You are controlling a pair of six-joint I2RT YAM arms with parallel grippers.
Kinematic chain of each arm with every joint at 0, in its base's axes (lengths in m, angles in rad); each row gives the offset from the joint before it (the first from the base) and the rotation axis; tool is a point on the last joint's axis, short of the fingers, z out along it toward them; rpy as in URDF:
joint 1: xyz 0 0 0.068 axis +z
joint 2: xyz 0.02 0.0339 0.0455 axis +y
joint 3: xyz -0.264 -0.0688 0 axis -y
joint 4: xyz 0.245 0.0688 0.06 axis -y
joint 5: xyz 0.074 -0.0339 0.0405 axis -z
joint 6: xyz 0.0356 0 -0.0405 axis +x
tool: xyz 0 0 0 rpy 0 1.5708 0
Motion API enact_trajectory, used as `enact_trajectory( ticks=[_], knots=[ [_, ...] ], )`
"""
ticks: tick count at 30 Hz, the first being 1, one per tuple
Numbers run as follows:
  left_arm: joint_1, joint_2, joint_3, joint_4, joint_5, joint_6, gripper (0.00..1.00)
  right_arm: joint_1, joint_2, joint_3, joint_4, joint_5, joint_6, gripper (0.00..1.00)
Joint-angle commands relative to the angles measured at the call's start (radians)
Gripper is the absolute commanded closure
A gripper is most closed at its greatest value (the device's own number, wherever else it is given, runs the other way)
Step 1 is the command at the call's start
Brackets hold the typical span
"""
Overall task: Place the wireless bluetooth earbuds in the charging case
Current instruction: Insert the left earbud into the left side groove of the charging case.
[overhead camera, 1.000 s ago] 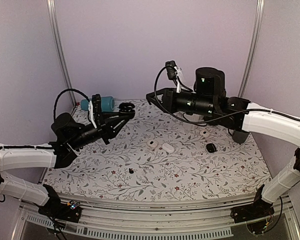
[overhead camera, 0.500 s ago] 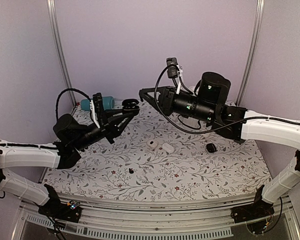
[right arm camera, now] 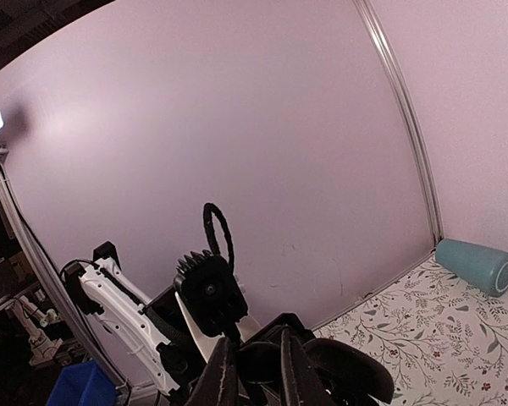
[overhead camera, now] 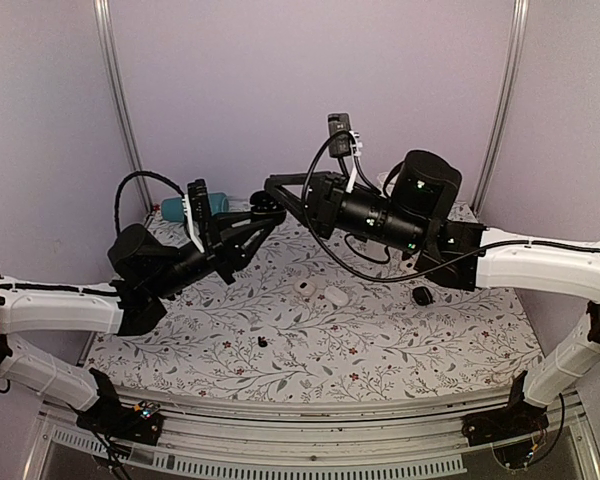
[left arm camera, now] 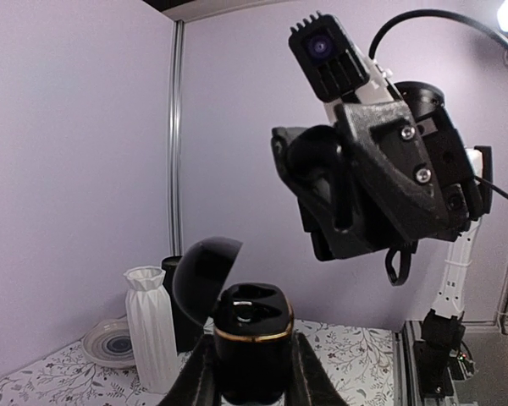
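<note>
Lilac walls close in a bench point(overhead camera: 380, 345) covered with a flowered cloth. The left arm point(overhead camera: 70, 305) rises from the near left corner, its forearm sloping up and inward so that its wrist hangs above the far left of the bench. Its jaws are clamped on the charging case point(left arm camera: 254, 342), 1 finger point(left arm camera: 199, 379) on each flank. The case is held upright in the air with its domed lid point(left arm camera: 205, 275) swung open and leaning to the left of the left wrist view. A gold band rings the case's open top.

The right arm point(overhead camera: 540, 265) reaches from the right side across the middle, stretched long and nearly level. Its jaws point at the case and stand just beside it, a little higher, not touching as far as the top view shows.

In the right wrist view its fingers point(right arm camera: 223, 376) stand close together with a narrow gap. Dark shapes fill that gap, and the jaws are not fully closed, but I cannot tell whether they pinch anything. What lies in the case's wells is too dark to make out.

1 tiny black earbud point(overhead camera: 263, 342) lies on the cloth near the front, well apart from both arms. 2 white oval items point(overhead camera: 320, 291) sit side by side at mid-bench, with a black oval lump point(overhead camera: 421, 296) to their right. A teal cylinder point(overhead camera: 212, 204) at the back is partly hidden by the left wrist. A white vase point(left arm camera: 151, 338) and a plate point(left arm camera: 108, 342) show only in the left wrist view.
</note>
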Motion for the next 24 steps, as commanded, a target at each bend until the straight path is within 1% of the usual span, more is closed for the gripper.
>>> enact_trajectory(
  ticks=[1,15,24],
  knots=[
    [-0.028,0.016,0.033,0.045,-0.028,0.013,1.0,0.024,0.027,-0.019,0.061,0.03,-0.034,0.96],
    [-0.067,0.002,0.036,0.027,-0.056,0.054,1.0,0.053,0.034,-0.058,0.115,0.21,-0.074,0.96],
    [-0.071,-0.021,0.043,-0.032,-0.046,0.104,1.0,0.054,0.04,-0.068,0.107,0.117,-0.098,0.96]
  ],
)
